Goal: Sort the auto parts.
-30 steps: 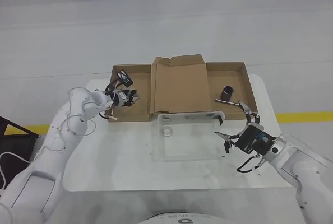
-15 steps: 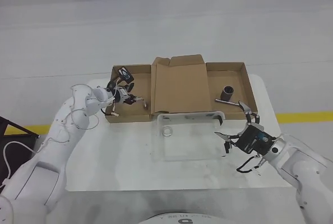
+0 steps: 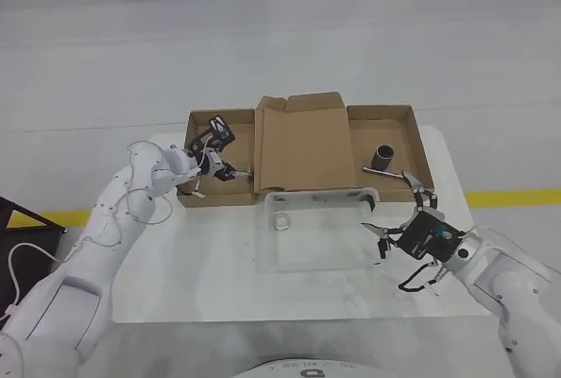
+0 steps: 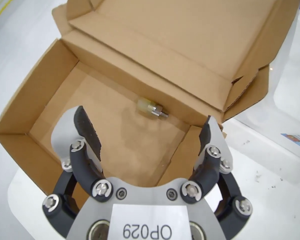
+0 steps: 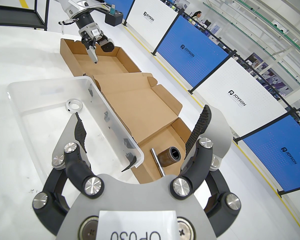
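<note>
A small metal fitting [image 4: 151, 109] with a pale cap lies on the floor of the left cardboard compartment [image 4: 52, 88], close to its inner wall. My left gripper [image 4: 143, 119] hangs open above it with nothing between the fingers; in the top view that gripper [image 3: 226, 166] is over the left compartment [image 3: 197, 194]. My right gripper [image 5: 142, 126] is open and holds nothing, hovering by the right end of the clear plastic tray [image 3: 262, 255]. A metal ring [image 3: 281, 223] lies in the tray. The right compartment [image 3: 413, 118] holds a dark cylinder [image 3: 386, 152] and a thin metal rod [image 3: 380, 172].
The open cardboard box's folded lid [image 3: 301, 146] lies between its two compartments, right behind the tray. White tabletop [image 3: 186, 274] stretches in front of and beside the tray. The table's rounded edges are near both arms.
The left gripper has opened, and the small fitting now lies loose on that box's floor. The right arm has not moved.
</note>
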